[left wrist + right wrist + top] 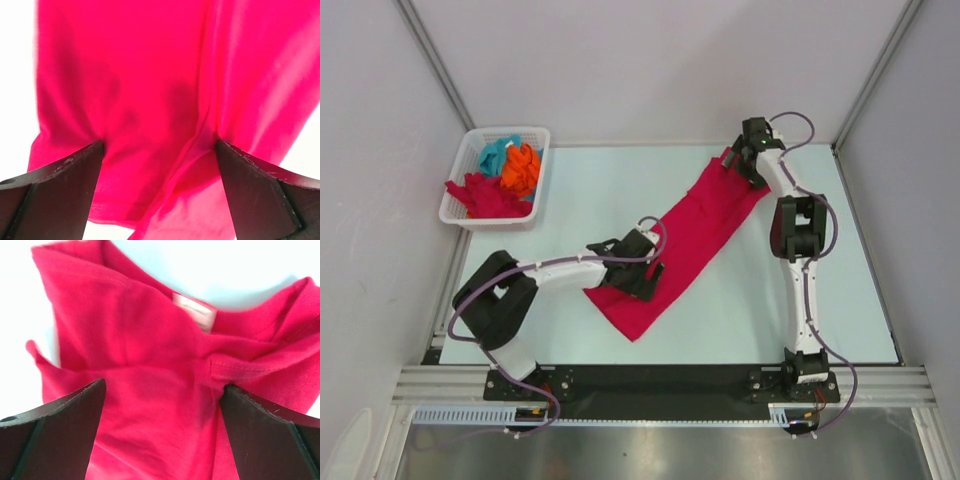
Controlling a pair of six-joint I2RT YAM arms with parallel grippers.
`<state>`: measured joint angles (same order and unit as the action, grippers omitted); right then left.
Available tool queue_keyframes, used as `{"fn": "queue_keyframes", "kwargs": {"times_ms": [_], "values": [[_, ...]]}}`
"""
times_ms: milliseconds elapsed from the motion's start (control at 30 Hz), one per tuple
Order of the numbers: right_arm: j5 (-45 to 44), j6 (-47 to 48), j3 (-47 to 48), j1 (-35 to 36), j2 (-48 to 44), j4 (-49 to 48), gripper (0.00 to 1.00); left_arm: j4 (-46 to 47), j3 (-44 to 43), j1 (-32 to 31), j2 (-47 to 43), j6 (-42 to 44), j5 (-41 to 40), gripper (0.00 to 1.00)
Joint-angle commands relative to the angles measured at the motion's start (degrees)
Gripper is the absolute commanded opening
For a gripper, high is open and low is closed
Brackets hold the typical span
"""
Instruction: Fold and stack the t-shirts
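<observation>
A crimson red t-shirt [695, 235] lies on the table as a long folded strip running from near left to far right. My left gripper [645, 280] hovers over its near end, jaws wide open with red cloth [150, 100] spread beneath them. My right gripper [745, 165] sits over the far collar end, also open; the white label [195, 310] shows just beyond its fingers. Crumpled red [485, 195], orange [523, 168] and teal [497, 153] t-shirts fill the basket.
The white lattice basket [535, 205] stands at the table's far left corner. Metal frame posts [435, 65] rise at both back corners, and grey walls close in the sides. Bare pale tabletop [580, 190] lies between basket and shirt.
</observation>
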<state>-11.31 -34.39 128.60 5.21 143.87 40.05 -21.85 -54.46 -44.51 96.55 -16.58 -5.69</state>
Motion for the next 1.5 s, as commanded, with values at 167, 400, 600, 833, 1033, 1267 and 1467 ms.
{"fn": "queue_keyframes", "kwargs": {"times_ms": [167,400,600,833,1033,1267,1467], "values": [[8.7,-3.8,13.0,10.0,12.0,-1.3,1.0,-12.2,2.6,-12.5,-2.4,-23.3,11.1,1.0],[12.5,-6.5,14.8,15.1,15.1,-4.0,1.0,-10.3,0.0,-16.9,-2.9,-32.3,14.4,1.0],[8.9,-5.2,15.6,17.4,15.0,-3.2,1.0,-11.2,-4.1,-21.1,-0.9,-36.0,12.7,1.0],[5.3,-1.3,16.2,15.1,12.1,-0.7,1.0,-14.9,-4.0,-20.9,-5.4,-42.4,5.8,1.0],[13.5,2.1,19.0,11.1,7.0,-2.2,1.0,-17.5,-8.5,-15.5,-11.0,-36.4,0.4,1.0],[15.0,6.1,20.0,9.5,-9.0,-8.0,1.0,-12.7,-24.8,2.6,-11.7,-11.8,4.8,1.0],[18.3,8.6,9.7,4.5,-22.0,-6.8,1.0,-1.2,-41.9,15.8,6.7,-5.3,18.6,0.96]]}}
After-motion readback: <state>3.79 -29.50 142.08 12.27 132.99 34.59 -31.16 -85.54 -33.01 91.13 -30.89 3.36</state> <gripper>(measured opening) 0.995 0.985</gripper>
